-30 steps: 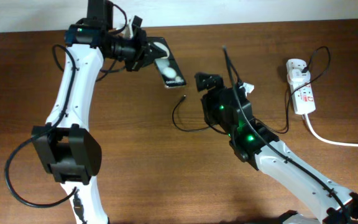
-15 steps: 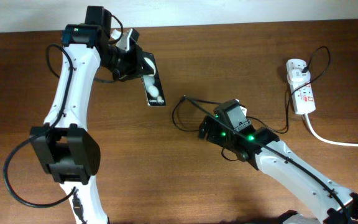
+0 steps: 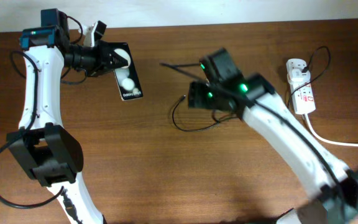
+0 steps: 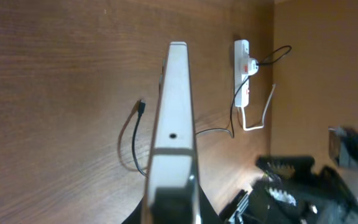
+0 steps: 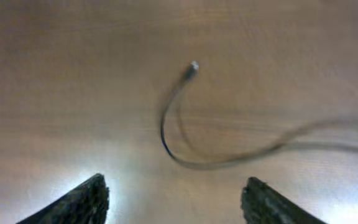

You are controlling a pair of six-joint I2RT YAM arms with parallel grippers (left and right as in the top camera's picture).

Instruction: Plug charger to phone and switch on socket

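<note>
My left gripper (image 3: 112, 60) is shut on the top end of the phone (image 3: 128, 81), a black slab with two white round shapes, held above the table at the back left. In the left wrist view the phone (image 4: 176, 106) shows edge-on, rising from the gripper (image 4: 173, 202). The charger (image 3: 178, 118) lies in a black loop mid-table, its connector tip (image 3: 184, 98) free. My right gripper (image 3: 195, 99) hangs open just right of that tip. The right wrist view shows the tip (image 5: 193, 65) ahead of the open gripper (image 5: 176, 202), nothing between its fingers. The socket (image 3: 302, 87) lies at the right.
A thick white cord (image 3: 337, 142) runs from the socket off the right edge. The charger's cable climbs to a white adapter (image 3: 298, 74) on the strip. In the left wrist view the right arm (image 4: 303, 186) fills the lower right, and the socket (image 4: 243, 74) lies far ahead.
The left arm has swung left, carrying the phone away from the centre. The right arm has turned, its gripper now beside the cable tip.
</note>
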